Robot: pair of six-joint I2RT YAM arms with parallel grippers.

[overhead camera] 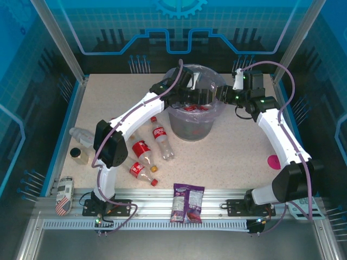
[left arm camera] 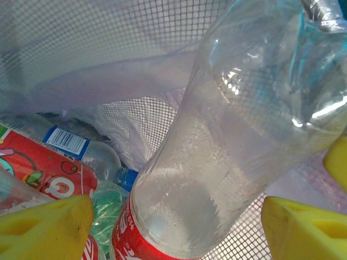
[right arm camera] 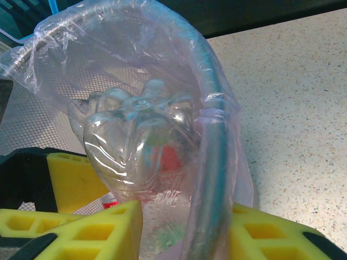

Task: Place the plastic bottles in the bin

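Note:
The bin stands at the back middle of the table, grey mesh lined with a lilac bag. My left gripper hangs inside its mouth, open. Between its yellow fingers a clear red-labelled bottle leans loose against the bag, with a gap on the left side. Below it lie other bottles. My right gripper is shut on the bin's rim at the right side. Three red-labelled bottles and a clear one lie on the table to the left.
A purple snack packet lies on the front rail. A small amber jar and a printed can sit at the left edge. A pink disc lies on the right. Blue walls enclose the table.

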